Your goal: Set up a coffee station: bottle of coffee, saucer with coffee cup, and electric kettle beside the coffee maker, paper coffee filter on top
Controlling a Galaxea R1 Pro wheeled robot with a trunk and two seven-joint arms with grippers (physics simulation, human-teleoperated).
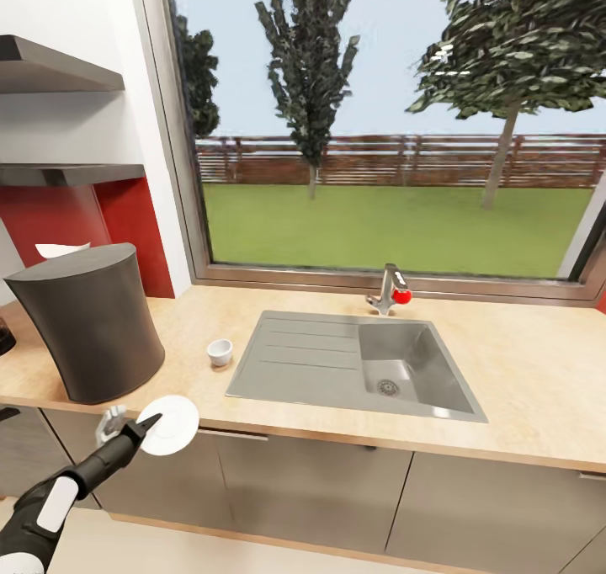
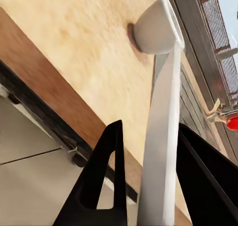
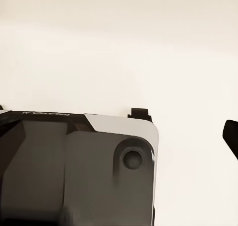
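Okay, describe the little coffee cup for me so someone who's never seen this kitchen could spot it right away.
Find the steel sink set into the light wood countertop under the big window. Just off the drainboard end, between the sink and the tall dark grey coffee maker, stands the coffee cup. It is tiny, squat, white and upright on bare wood, unlike the flat white saucer held at the counter's front edge.

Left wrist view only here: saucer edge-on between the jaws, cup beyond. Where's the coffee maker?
Observer: The coffee maker stands on the kitchen countertop, to the robot's left of the coffee cup.
Operator: Saucer over the counter yet?
Observer: Barely. The saucer, held by the left gripper, hangs at the countertop's front edge, just in front of the coffee maker.
Operator: Filter?
Observer: A white sheet peeks over the coffee maker's top, probably the paper coffee filter.
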